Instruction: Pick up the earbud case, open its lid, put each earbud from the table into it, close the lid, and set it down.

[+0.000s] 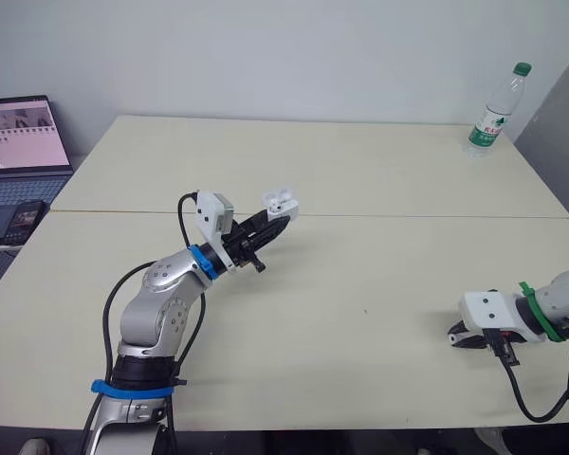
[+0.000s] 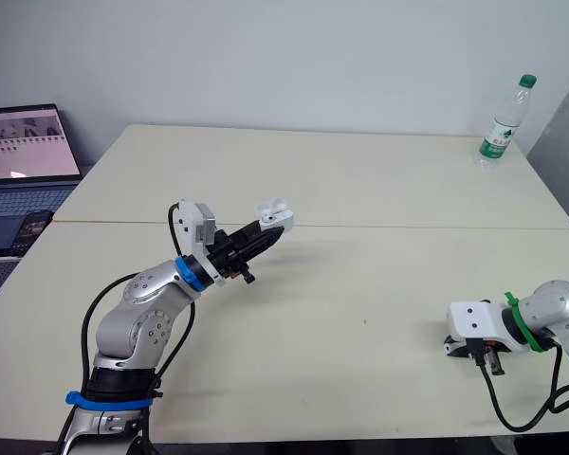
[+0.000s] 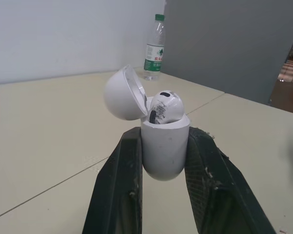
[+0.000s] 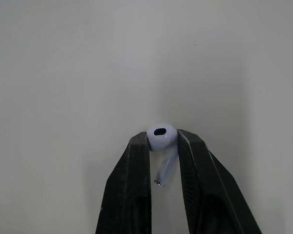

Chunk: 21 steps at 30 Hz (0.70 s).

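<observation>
Cream table (image 1: 360, 284) is spreading wide, a laptop (image 1: 19, 142) sitting far left and a bottle (image 1: 494, 109) far right. Left gripper (image 1: 270, 223) is clamping the case (image 3: 164, 146) by its sides, raised left of centre, lid (image 3: 122, 92) hanging open, one earbud (image 3: 166, 107) sitting inside. Right gripper (image 2: 449, 346), low at the near right, is pinching the second earbud (image 4: 161, 136) by its head, stem running back between the fingers. Case is being held well apart, leftward and farther; the right arm is probably needing to cross there and tip the stem down into the free slot.

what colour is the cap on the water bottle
Green. The bottle cap shows best in the left eye view.
</observation>
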Each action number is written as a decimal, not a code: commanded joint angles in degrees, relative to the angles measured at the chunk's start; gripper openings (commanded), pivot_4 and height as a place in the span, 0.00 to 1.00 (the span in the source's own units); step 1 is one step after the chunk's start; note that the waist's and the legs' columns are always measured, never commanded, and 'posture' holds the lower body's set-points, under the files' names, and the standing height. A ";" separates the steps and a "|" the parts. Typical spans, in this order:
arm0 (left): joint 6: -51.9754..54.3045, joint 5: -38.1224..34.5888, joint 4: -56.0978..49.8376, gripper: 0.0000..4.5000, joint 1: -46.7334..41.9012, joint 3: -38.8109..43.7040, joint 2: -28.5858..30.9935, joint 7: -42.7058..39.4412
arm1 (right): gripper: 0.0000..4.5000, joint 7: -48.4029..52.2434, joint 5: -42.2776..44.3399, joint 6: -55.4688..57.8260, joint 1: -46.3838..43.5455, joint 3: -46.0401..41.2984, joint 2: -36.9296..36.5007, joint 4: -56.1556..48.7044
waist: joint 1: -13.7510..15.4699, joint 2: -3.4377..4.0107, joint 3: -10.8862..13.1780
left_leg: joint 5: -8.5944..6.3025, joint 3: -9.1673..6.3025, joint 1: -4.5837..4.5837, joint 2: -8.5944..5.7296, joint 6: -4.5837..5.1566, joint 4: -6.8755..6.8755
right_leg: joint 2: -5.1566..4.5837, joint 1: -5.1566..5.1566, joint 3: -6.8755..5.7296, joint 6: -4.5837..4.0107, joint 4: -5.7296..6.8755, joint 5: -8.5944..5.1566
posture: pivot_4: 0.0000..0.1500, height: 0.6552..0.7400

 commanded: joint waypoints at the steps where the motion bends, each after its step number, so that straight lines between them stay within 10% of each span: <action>1: -0.50 -0.93 -2.51 0.18 -0.16 0.48 0.12 0.10 | 0.32 1.47 -1.68 -3.54 -0.75 -0.83 0.29 1.30 | 0.05 0.00 0.00 | 0.00 -0.01 0.00 -0.01 0.00 0.00 | 0.00 0.02 0.00 0.00 0.00 0.00 | 1.00 0.95; 9: -0.52 -0.92 -2.24 0.18 -0.15 0.43 0.33 -0.27 | 0.97 -1.05 -5.80 9.40 0.14 -2.79 -2.14 -6.52 | 0.20 0.01 0.00 | 0.00 -0.07 -0.01 -0.04 0.00 0.00 | -0.11 0.05 0.04 -0.07 -0.02 0.04 | 1.00 0.95; 21: -1.02 -0.74 -1.78 0.18 0.19 -0.26 -0.50 -0.53 | 0.97 -11.43 -5.51 67.50 -4.25 2.14 0.55 -29.41 | 0.19 0.02 -0.01 | 0.01 -0.16 -0.04 -0.08 -0.03 0.02 | -0.32 0.05 0.02 -0.07 -0.02 0.04 | 1.00 0.95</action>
